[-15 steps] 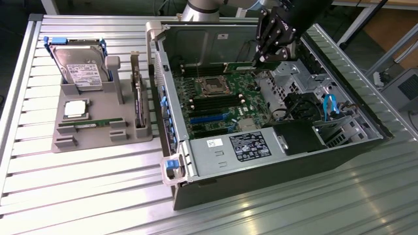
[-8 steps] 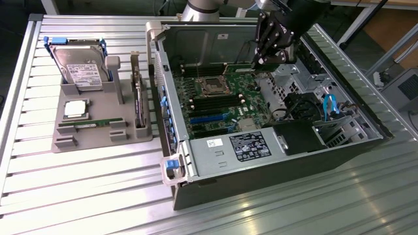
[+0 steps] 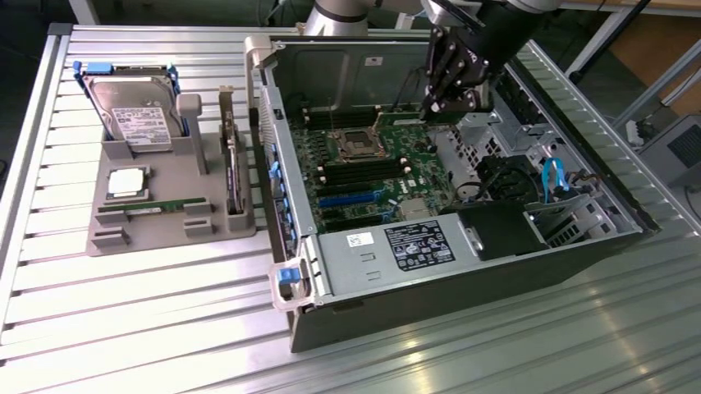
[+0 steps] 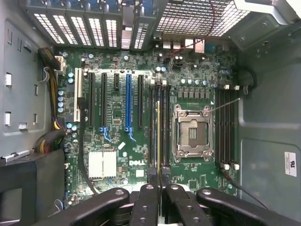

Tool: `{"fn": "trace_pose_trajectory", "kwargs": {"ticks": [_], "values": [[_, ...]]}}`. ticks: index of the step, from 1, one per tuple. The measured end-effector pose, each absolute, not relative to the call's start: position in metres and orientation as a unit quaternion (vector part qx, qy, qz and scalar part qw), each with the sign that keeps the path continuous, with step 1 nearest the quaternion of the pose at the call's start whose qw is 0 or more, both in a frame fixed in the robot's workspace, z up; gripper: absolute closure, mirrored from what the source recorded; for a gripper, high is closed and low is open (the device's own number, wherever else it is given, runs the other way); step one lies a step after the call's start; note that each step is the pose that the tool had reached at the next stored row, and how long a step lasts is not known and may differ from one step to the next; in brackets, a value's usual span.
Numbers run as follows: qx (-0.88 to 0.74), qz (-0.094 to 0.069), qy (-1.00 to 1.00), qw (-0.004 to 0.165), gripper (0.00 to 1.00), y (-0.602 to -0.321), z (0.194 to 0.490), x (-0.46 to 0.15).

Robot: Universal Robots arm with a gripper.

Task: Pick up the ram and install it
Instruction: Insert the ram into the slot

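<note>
A robotics lab: slatted aluminium bench, opened computer case, grey parts fixture.

Work area: ribbed metal bench, brightly lit.
Glare patches across its slats; slanted metal frame tube and brown board stand behind.

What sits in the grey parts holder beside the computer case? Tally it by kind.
Silver hard drive in blue frame: 1
Square silver processor chip: 1
Slim green circuit-board stick: 1
Dark expansion card on edge: 1
Total: 4
</note>
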State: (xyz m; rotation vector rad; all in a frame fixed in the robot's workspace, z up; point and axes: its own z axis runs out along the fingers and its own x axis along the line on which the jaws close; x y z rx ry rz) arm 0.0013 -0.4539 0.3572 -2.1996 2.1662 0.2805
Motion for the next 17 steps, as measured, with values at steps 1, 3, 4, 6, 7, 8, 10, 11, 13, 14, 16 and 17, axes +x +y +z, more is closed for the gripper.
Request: {"fn": "trace_pose_trajectory", "kwargs": {"ticks": [1,3,4,6,7,8,10,11,13,14,16,17], "values": [[-0.709,0.091,0.699,0.021,0.88,-0.454,0.356,0.001],[-0.709,0.091,0.699,0.021,0.88,-0.454,0.354,0.001],[-0.709,0.091,0.699,0.021,0.88,-0.454,0.353,0.001],[-0.709,0.091,0.699,0.021,0.88,-0.454,0.352,0.001],[-0.709,0.091,0.699,0.021,0.88,-0.454,0.351,0.001],[-0.709,0.091,0.699,0.021,0.88,-0.454,0.35,0.001],[-0.709,0.091,0.699,0.021,0.88,-0.454,0.348,0.001],[-0.709,0.091,0.699,0.021,0.88,-0.454,0.347,0.001],[-0.709,0.091,0.699,0.021,0.88,-0.454,0.345,0.001],[-0.709,0.091,0.699,0.021,0.88,-0.454,0.344,0.001],[-0.709,0.091,0.699,0.021,0.88,-0.454,0.343,0.001],[-0.709,0.091,0.699,0.021,0.88,-0.454,0.342,0.001]]}}
